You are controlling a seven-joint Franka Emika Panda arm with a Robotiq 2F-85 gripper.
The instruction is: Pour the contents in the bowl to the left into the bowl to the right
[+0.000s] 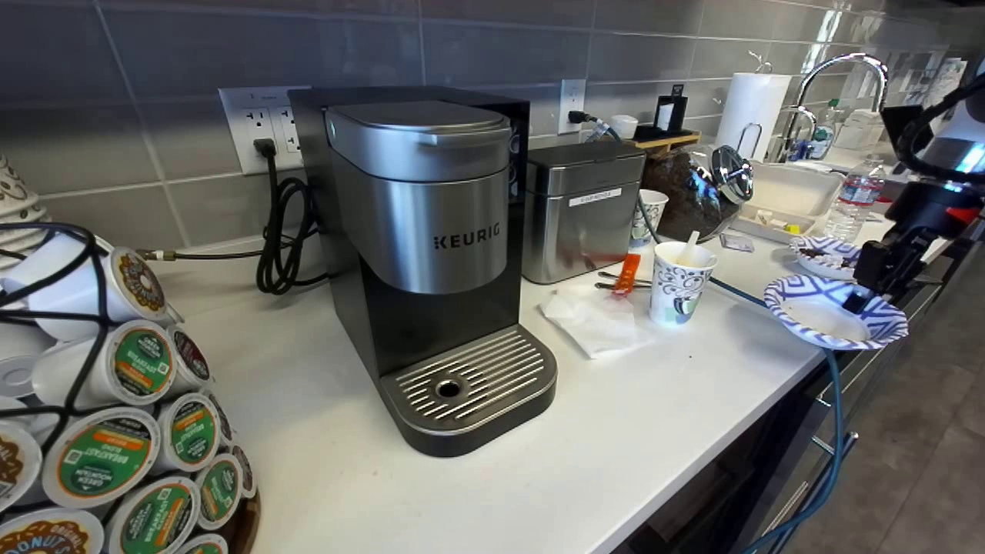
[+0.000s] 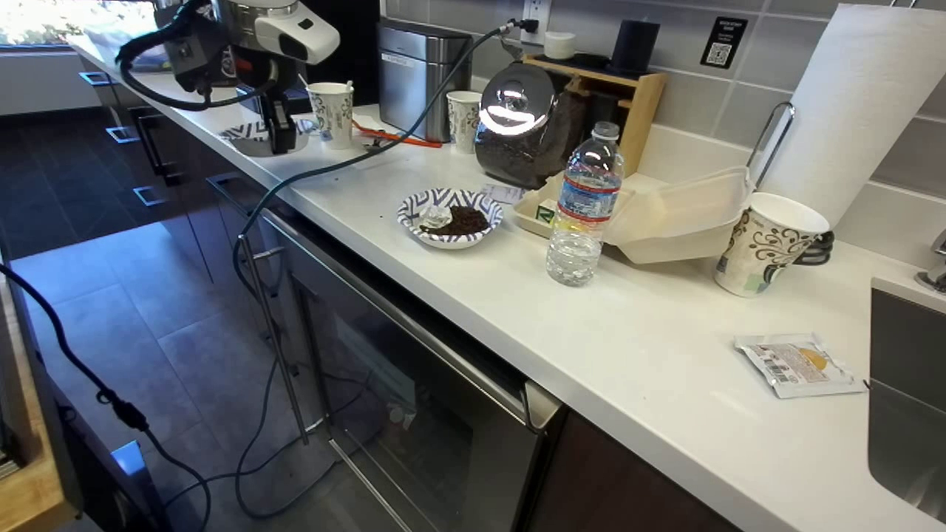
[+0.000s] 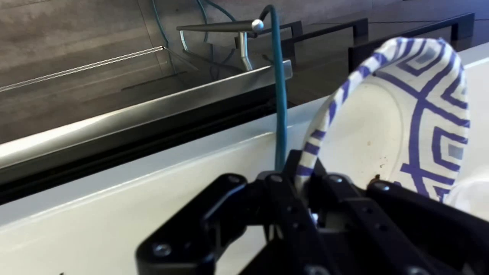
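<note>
The white counter (image 2: 628,355) is the largest thing before me, running long between its front and back edges. On it the Keurig coffee machine (image 1: 431,231) bulks biggest, with the steel tin (image 1: 585,219) just beside it, toward the back edge. The paper towel roll (image 2: 850,118) stands near that same edge. Farther forward, the takeout box (image 2: 680,222) lies with its lid folded back, the water bottle (image 2: 584,214) standing just in front of it. Right by the front edge I hold the first bowl (image 3: 359,126): my pincer (image 3: 305,170) is clamped narrow across its rim, though whether its base touches the counter I cannot tell. Farther along the front edge the second bowl (image 2: 443,196) sits upright, between my pincer and the bottle, with dark grounds (image 2: 469,220) in it and, beside them, a shiny crumpled lump (image 2: 434,217). In the bowl I hold lie a few dark bits (image 3: 377,178).
</note>
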